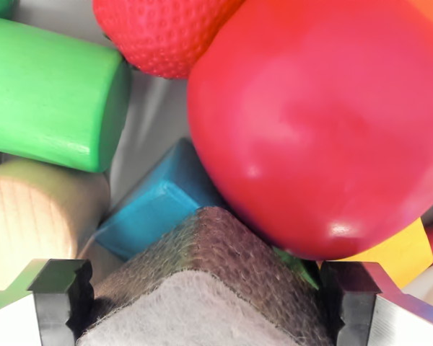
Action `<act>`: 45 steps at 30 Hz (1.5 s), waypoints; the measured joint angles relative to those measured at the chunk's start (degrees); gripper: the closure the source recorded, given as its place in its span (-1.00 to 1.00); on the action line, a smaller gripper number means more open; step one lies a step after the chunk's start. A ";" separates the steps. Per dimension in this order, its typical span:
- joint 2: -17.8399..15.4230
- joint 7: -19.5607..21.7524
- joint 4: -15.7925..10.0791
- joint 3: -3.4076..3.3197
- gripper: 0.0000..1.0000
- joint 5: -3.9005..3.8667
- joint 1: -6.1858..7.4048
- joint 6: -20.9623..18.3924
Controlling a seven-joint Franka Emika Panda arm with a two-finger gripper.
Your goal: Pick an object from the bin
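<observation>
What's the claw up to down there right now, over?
Gripper down in the bin, fingers either side of a grey-brown sponge block. Firm grip unconfirmed. Big red ball and blue block crowd close ahead.

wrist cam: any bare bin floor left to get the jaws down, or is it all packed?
One bare strip only: grey bin floor between the green cylinder, dimpled red ball, big red apple-like ball and blue block. Everywhere else objects crowd together. The jaws straddle a grey-brown sponge-like block.
</observation>
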 joint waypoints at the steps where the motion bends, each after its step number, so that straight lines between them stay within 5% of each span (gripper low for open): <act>1: 0.00 0.00 0.00 0.00 1.00 0.00 0.00 0.00; 21: -2.80 0.11 -0.32 -0.42 1.00 -0.15 0.33 -2.20; 45: -12.38 1.25 -0.49 -1.37 1.00 -2.05 0.93 -11.44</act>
